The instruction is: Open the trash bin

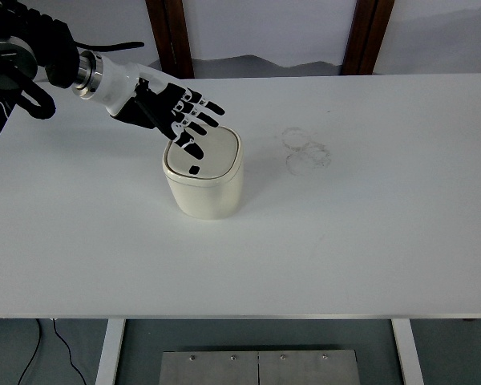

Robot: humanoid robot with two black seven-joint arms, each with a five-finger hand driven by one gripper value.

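The bin (203,172) is stood near the table's (369,233) middle, lid shut, its dark push button turned toward the near edge. The left hand (172,114) is held over the lid's far-left part with fingers (194,147) spread and holding nothing, probably for a press. The button lies just beyond the fingertips.

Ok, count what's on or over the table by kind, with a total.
Bins: 1, the cream bin, lid shut.
Hands: 1, the left hand, fingers spread over the lid.
Ring marks: a faint cluster on the table, count unclear, not tallied.
Total: 2.
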